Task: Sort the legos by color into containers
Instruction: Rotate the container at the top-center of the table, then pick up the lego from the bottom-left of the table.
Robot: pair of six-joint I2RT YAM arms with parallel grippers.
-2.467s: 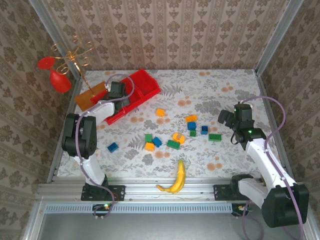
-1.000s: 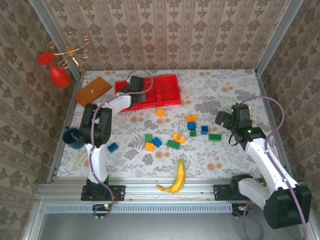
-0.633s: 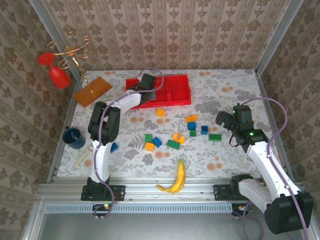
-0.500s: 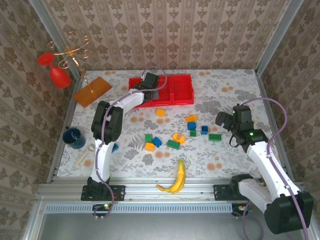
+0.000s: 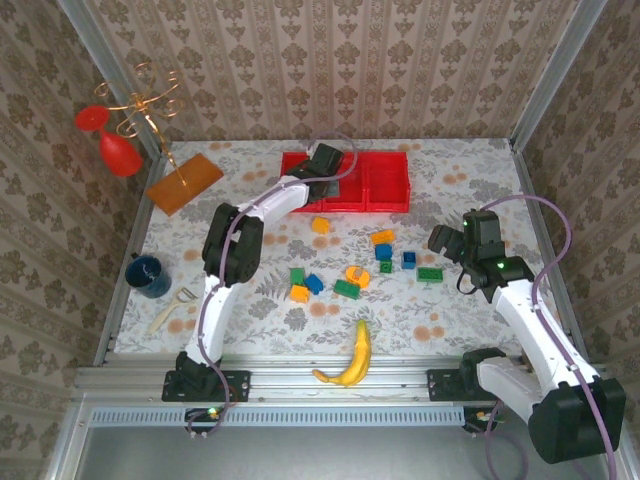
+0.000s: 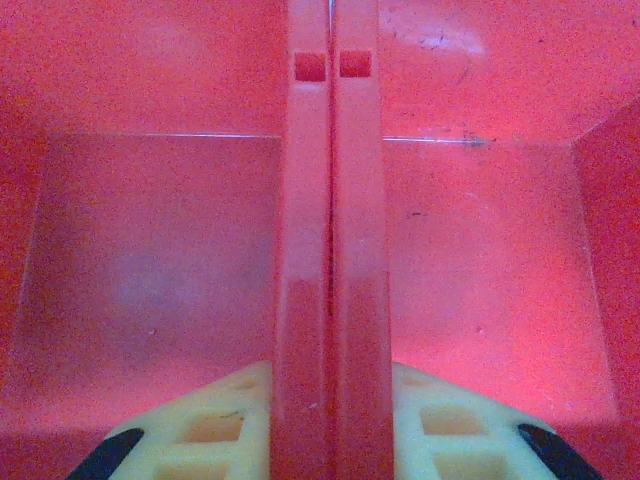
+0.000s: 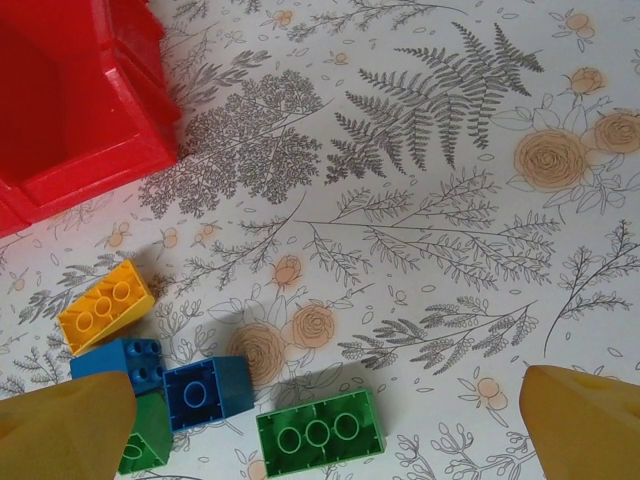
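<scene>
The table (image 5: 470, 165), covered in a floral print, carries everything. The left arm (image 5: 225, 250) stretches across it to the red tray (image 5: 396, 206), which lies along the far edge near the middle. The left gripper (image 5: 326, 166) sits on that tray. In the left wrist view its cream fingers (image 6: 450, 440) stand one on each side of the double wall (image 6: 330, 250) between two compartments, clamped on it. The right gripper (image 5: 446, 238) hangs over the right part of the table, its yellowish fingers (image 7: 585, 410) spread wide and holding nothing. A banana (image 5: 350, 356) lies by the near edge, a flat orange board (image 5: 185, 182) lies left of the tray, and a dark blue cup (image 5: 147, 275) stands at the left edge. The legos lie loose on the cloth between tray and banana. An orange brick (image 5: 321, 225) is nearest the tray. A green three-stud brick (image 7: 320, 432) lies below the right gripper, just beside a blue brick (image 7: 208, 392). Another green brick (image 5: 347, 289) and a second blue brick (image 5: 314, 284) lie in the middle cluster.
</scene>
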